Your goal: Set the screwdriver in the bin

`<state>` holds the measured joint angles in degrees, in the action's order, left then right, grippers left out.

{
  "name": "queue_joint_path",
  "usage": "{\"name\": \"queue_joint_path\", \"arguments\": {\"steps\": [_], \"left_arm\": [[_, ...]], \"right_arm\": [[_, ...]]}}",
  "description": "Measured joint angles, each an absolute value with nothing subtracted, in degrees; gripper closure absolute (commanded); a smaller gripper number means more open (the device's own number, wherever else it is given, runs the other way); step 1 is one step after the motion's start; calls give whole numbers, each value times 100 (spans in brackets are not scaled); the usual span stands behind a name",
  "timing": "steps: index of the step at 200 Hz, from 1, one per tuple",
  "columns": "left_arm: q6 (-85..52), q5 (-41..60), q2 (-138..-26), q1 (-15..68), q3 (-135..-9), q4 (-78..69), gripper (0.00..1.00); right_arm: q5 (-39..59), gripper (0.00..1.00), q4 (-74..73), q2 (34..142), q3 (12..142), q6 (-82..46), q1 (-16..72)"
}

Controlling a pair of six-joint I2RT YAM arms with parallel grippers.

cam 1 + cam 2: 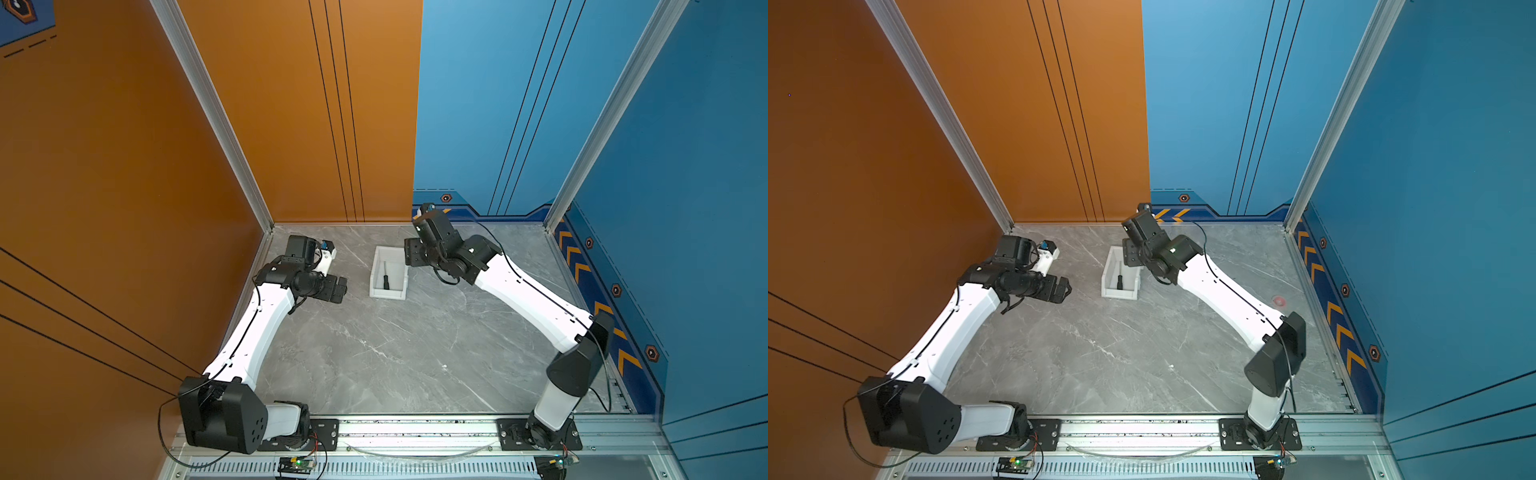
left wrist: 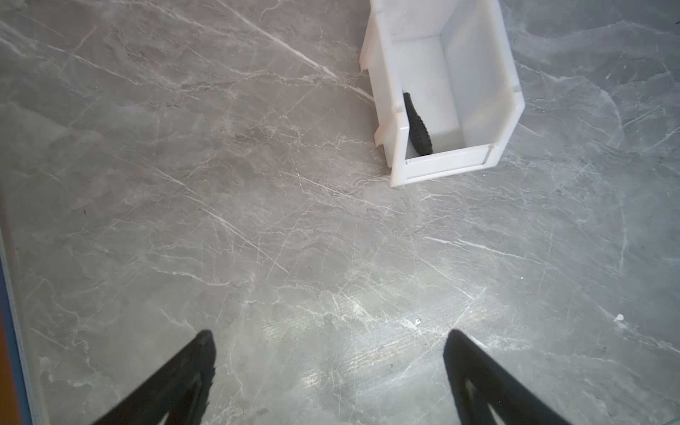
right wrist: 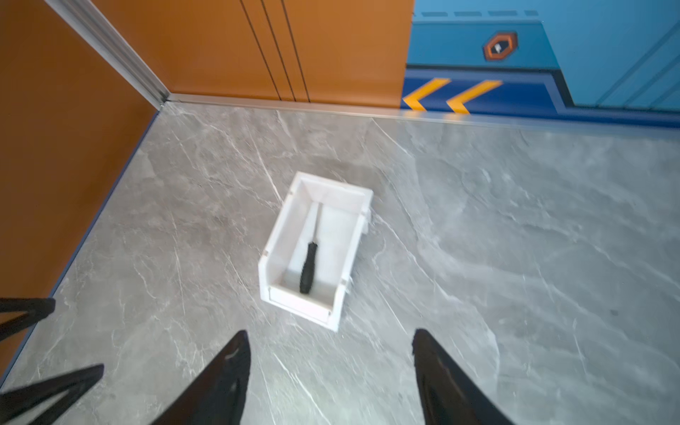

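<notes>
The white bin [image 1: 376, 272] [image 1: 1106, 274] stands on the grey marble table towards the back middle. Inside it the black-handled screwdriver [image 1: 385, 279] [image 1: 1119, 281] lies flat, handle to the front and shaft pointing at the back wall. The right wrist view shows the screwdriver [image 3: 308, 268] along the bin's [image 3: 274, 254] floor. My right gripper [image 1: 411, 252] [image 3: 331, 342] hangs open and empty above the bin's right side. My left gripper [image 1: 341, 289] [image 2: 329, 342] stands open and empty to the left of the bin [image 2: 445, 165], with the screwdriver's handle [image 2: 417, 125] showing against the near wall.
Orange walls close the left and back left, blue walls the back right and right. An aluminium rail [image 1: 415, 428] carrying both arm bases runs along the front edge. The left gripper's fingers [image 3: 29, 309] show at the edge of the right wrist view.
</notes>
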<state>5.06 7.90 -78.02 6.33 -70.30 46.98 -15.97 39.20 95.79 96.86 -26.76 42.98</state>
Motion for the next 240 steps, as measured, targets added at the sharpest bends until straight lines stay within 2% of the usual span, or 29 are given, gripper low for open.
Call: {"name": "queue_joint_path", "arguments": {"steps": [10, 16, 19, 53, 95, 143, 184, 213, 240], "left_arm": [[421, 849, -7975, 600, -7030, 4678, 2], [357, 886, -8064, 582, -7028, 4650, 2], [331, 895, -8097, 569, -7024, 4622, 2], [99, 921, -8200, 449, -6733, 4029, 2], [-104, 698, -8254, 416, -6130, 2875, 2], [-239, 416, -8252, 333, -4866, 1050, 2], [-392, 309, -8252, -128, -4438, -93, 2], [-532, 325, -8250, -661, -3898, -1170, 2], [-567, 375, -8197, -725, -3144, -2233, 2]], "right_arm": [[-1658, 17, 3774, 9157, 8967, -2694, 4185], [-1678, 2, 3645, 8897, 8521, -2705, 4093], [-1675, 0, 3570, 8785, 8320, -2655, 4049], [-1833, 0, 3057, 7470, 6521, -2447, 3612], [-2191, 0, 2532, 6318, 5417, -2139, 3282], [-2276, 0, 1660, 5297, 4084, -1708, 2342], [-2171, 0, 567, 5107, 3232, -1319, 1396], [-1688, 0, -572, 5356, 2480, -910, 816], [-1221, 0, -1422, 5568, 2110, -589, 469]]}}
